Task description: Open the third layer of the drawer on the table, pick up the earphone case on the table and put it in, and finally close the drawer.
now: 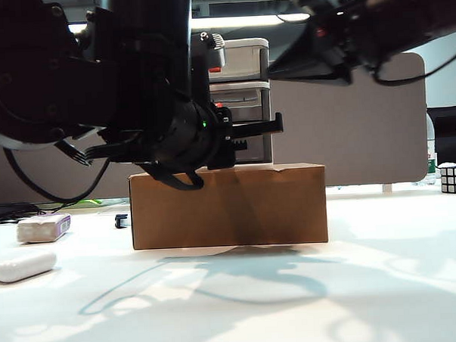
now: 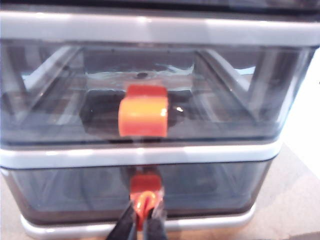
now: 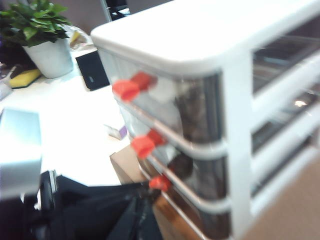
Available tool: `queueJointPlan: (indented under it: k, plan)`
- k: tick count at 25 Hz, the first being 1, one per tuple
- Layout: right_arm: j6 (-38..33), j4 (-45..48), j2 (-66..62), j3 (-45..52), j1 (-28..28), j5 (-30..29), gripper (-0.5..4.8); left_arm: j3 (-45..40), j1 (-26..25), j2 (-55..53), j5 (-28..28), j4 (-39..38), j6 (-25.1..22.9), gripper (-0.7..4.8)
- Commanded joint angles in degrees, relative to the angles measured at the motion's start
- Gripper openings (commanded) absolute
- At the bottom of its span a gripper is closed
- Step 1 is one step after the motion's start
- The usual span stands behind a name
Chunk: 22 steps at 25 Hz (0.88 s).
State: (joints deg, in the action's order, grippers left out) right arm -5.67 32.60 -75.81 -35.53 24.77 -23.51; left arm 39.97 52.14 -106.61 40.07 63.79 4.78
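The small three-tier plastic drawer unit (image 3: pixel 210 115), white-framed with smoky translucent drawers, stands on a brown cardboard box (image 1: pixel 228 206) on the white desk (image 1: pixel 294 304). The left gripper (image 2: pixel 142 220) has its black fingers (image 2: pixel 125 226) closed on the red handle (image 2: pixel 145 192) of the lowest drawer (image 2: pixel 200 187). The right gripper is shut; its dark arm (image 1: pixel 358 25) hangs high at the right. The smooth white oblong earphone case (image 1: pixel 23 265) lies on the desk at far left, near a greyish block with a purple edge (image 1: pixel 43 227).

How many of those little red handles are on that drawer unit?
3, one on each tier of the drawer: top handle, middle handle, and bottom handle, which the shut left gripper pinches. The right gripper is shut.
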Motion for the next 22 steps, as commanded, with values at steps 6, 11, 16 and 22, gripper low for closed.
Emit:
queueJointPlan:
  k: [6,11,16,22]
  plan:
    - [0.1,0.6,-7.7,-8.0,0.0,-4.6,-0.06,0.3,-0.1,0.0,-0.3,0.1,0.2,-0.06]
    - [0.4,0.7,-8.7,-9.1,-0.1,-2.1,-0.06,0.3,-0.1,0.0,-0.3,0.1,0.2,-0.06]
    - [1.7,0.2,-9.0,-9.8,-0.1,0.0,-0.06,0.3,-0.1,0.0,-0.3,0.1,0.2,-0.06]
    - [1.7,0.3,-9.0,-9.8,-0.1,2.4,-0.06,0.3,0.7,0.0,0.0,0.1,0.1,-0.06]
